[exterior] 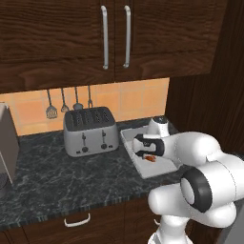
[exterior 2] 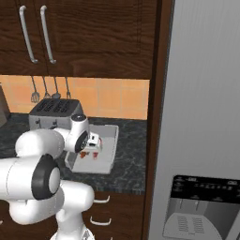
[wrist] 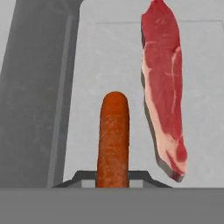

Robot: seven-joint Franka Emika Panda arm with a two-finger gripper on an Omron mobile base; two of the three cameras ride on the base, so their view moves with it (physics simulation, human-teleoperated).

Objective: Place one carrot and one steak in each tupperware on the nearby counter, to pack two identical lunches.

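Note:
My gripper (wrist: 113,179) is shut on an orange carrot (wrist: 113,135), which sticks out from between the dark fingertips (wrist: 81,177). It hangs just above the floor of a pale grey tupperware (wrist: 105,57). A red-pink steak (wrist: 164,92) with pale fat streaks lies flat in that tray, right beside the carrot. In the base views the tupperware (exterior: 127,138) (exterior 2: 110,140) sits on the black marbled counter (exterior: 71,176), to the right of the toaster. The gripper (exterior: 146,151) (exterior 2: 91,148) reaches down into it.
A silver toaster (exterior: 90,131) (exterior 2: 51,110) stands against the tray's left side. Utensils (exterior: 69,105) hang on the orange tiled wall behind. A grey appliance (exterior: 7,143) stands at the counter's left end. The tall grey fridge (exterior 2: 201,117) closes off the right side.

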